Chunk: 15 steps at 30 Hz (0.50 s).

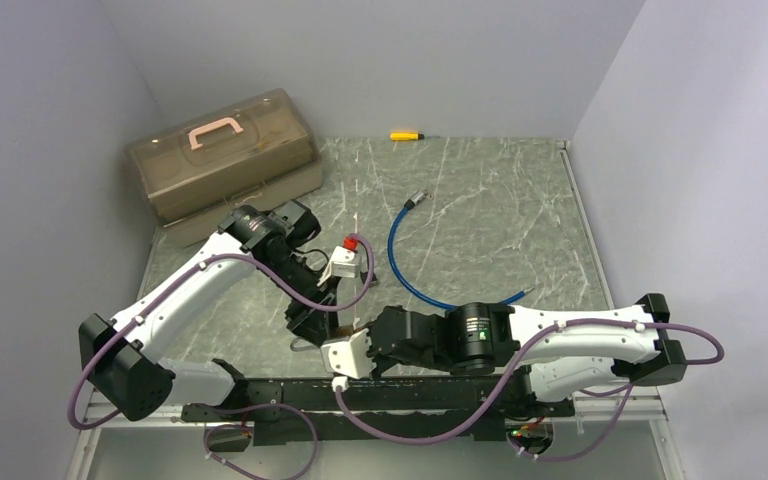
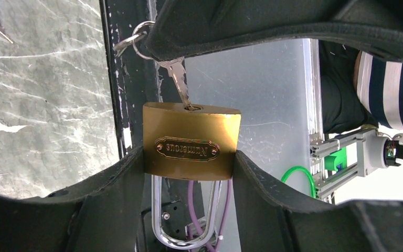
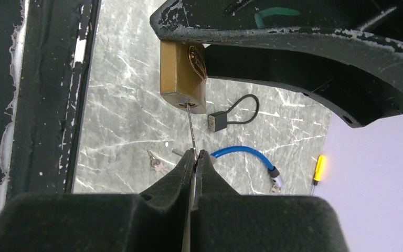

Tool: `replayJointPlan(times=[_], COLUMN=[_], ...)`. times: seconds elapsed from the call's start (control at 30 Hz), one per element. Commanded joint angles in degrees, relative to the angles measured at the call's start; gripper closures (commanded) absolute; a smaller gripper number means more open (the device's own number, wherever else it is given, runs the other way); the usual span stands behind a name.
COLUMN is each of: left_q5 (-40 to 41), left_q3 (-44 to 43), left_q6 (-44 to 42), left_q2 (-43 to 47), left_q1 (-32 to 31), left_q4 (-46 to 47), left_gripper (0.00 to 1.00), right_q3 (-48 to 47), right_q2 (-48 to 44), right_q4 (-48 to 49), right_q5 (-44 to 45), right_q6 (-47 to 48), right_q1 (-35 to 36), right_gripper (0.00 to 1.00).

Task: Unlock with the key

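Note:
A brass padlock (image 2: pixel 191 140) with a chrome shackle (image 2: pixel 186 231) is clamped between the fingers of my left gripper (image 2: pixel 189 160), keyhole end in view of the camera. A silver key (image 2: pixel 178 84) on a ring sits in the keyhole. My right gripper (image 3: pixel 195 155) is shut on the key's head, with the blade (image 3: pixel 190 128) running straight into the padlock (image 3: pixel 181 79). In the top view both grippers meet near the front middle of the table, left (image 1: pixel 310 315) and right (image 1: pixel 355 345). The shackle looks seated in the body.
A brown toolbox (image 1: pixel 225 160) stands at the back left. A blue cable (image 1: pixel 400 250), a yellow screwdriver (image 1: pixel 405 135), a small black cable lock (image 3: pixel 218 122) and spare keys (image 3: pixel 156 163) lie on the marble table. The black base rail (image 1: pixel 380 395) runs along the near edge.

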State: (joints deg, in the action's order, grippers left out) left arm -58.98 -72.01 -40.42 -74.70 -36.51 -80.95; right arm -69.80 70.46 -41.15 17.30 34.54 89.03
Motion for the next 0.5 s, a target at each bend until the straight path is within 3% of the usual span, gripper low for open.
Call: replayJointPlan(times=[0.0, 0.47], left_q5=[-3.83, -3.33], left_q3=[-0.60, -1.38], left_q6=[5.71, 7.97], left_q2=[1.57, 2.36], left_q1=[0.20, 1.30], left_q4=[7.81, 9.61], left_gripper=[1.00, 1.00], right_q3=[-2.97, -1.83], right_q2=[0.89, 0.88], right_q4=[4.47, 7.35], right_q5=[-0.78, -1.23], right_q6=[-0.11, -1.84], right_q1=[1.78, 2.68], right_gripper=[1.00, 1.00])
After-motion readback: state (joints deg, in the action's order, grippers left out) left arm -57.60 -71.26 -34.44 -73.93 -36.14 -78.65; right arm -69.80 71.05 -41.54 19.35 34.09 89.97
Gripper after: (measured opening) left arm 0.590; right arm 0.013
